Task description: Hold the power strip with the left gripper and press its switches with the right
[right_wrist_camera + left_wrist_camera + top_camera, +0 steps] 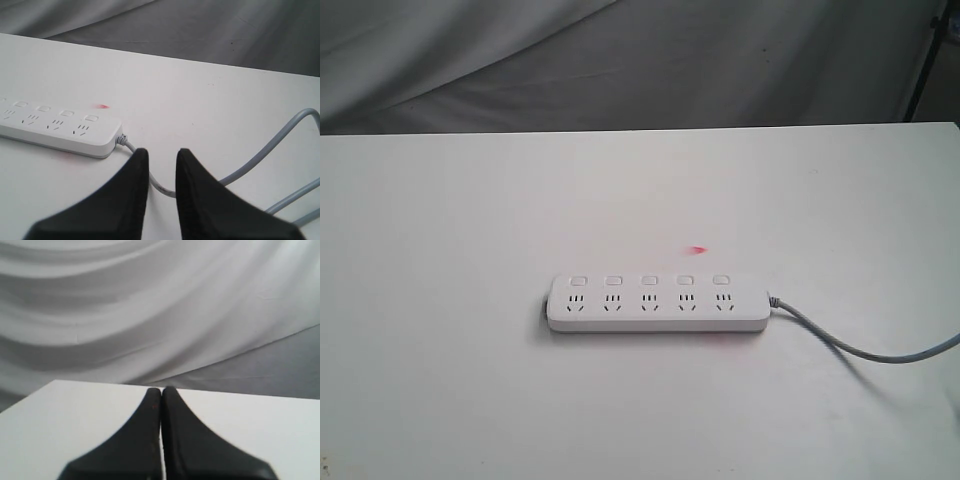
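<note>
The white power strip [655, 303] lies flat on the table, its five square switches [650, 281] in a row along the far side. Its grey cord [860, 345] leaves the right end and runs off to the right. Neither arm shows in the exterior view. In the left wrist view my left gripper [161, 390] is shut with nothing in it, above bare table, and the strip is out of that view. My right gripper [161, 152] is open by a narrow gap and empty, held back on the near side and pointing nearly level toward the cord [265, 155].
The white table [470, 250] ends at a far edge against a draped grey cloth [620, 60]. A small red mark [697, 249] sits on the table just behind the strip. A dark stand leg [925, 70] shows at the back right.
</note>
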Robot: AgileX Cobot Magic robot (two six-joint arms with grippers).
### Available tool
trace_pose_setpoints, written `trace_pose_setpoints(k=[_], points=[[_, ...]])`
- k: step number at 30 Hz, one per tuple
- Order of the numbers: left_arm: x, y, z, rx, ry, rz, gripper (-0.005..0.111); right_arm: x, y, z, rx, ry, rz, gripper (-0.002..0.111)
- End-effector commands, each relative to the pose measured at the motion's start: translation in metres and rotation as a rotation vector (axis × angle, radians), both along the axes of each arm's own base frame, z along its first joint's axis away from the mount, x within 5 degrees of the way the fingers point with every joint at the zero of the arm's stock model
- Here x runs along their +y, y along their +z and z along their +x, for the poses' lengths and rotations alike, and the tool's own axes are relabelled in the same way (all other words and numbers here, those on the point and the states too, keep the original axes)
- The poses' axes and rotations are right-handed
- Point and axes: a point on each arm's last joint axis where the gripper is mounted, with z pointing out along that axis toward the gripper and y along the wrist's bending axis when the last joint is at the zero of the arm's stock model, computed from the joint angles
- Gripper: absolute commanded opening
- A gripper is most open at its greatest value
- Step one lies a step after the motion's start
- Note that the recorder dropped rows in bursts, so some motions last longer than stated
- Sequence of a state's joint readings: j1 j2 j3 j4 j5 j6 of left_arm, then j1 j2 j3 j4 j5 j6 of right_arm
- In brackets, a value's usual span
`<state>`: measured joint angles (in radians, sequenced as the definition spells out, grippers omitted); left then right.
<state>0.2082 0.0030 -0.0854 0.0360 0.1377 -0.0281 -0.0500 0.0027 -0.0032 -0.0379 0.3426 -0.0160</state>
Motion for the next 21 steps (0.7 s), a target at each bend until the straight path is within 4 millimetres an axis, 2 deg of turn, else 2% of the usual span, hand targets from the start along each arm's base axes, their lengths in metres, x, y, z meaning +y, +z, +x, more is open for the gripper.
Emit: trace_pose_setpoints(k=[1, 4, 7, 14, 21], points=[[0.001, -0.018, 0.003, 0.033, 0.002, -0.055, 0.000, 0.000, -0.001, 0.000, -0.001, 0.001, 0.004, 0.019], [0.001, -0.027, 0.004, 0.062, 0.003, -0.062, 0.000, 0.000, -0.001, 0.000, -0.001, 0.001, 0.004, 0.019], [0.001, -0.028, 0.004, 0.065, 0.003, -0.062, 0.000, 0.000, -0.001, 0.000, -0.001, 0.001, 0.004, 0.019], [0.001, -0.041, 0.003, 0.207, 0.012, -0.091, 0.000, 0.000, -0.001, 0.000, -0.001, 0.001, 0.004, 0.019], [0.001, -0.040, 0.003, 0.195, 0.010, -0.090, 0.000, 0.000, -0.001, 0.000, -0.001, 0.001, 0.004, 0.019]])
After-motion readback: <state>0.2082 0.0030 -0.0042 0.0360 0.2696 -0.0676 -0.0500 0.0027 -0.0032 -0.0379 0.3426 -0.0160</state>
